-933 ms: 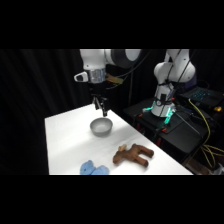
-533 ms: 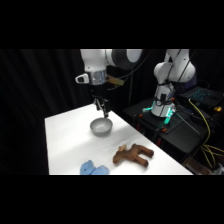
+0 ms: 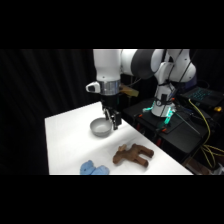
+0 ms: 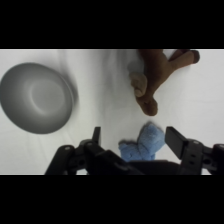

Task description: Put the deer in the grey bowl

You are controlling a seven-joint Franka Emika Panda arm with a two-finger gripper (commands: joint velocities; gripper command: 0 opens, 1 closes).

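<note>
We see our claw [image 3: 114, 120] hanging over the white surface [image 3: 67, 145], right by the grey bowl [image 3: 100, 128]. From the side, the claw sits at the bowl's right edge, high above it. The deer [image 3: 131, 154] lies well apart from the claw, closer to the front of the surface. The claw is not touching the deer.

From the wrist camera, our claw [image 4: 135, 142] is spread wide and holds nothing. Its two black fingers [image 4: 177, 141] stand far apart at the bottom of the view. The deer [image 4: 154, 75] lies beyond the claw, toward the top of this view. The grey bowl [image 4: 37, 104] is off to the left, apart from the deer, with nothing in it.

The deer is dark brown, soft and fuzzy. It has stubby legs and lighter tan patches, and it lies flat on the surface. The bowl is round and smooth, with a little shine inside. A light blue plush toy [image 4: 143, 144] shows between the claw's fingers in the wrist view. It looks soft and lumpy. In the side view the blue toy [image 3: 93, 168] lies at the front edge, just beside the deer. The surface is white, flat and plain.
</note>
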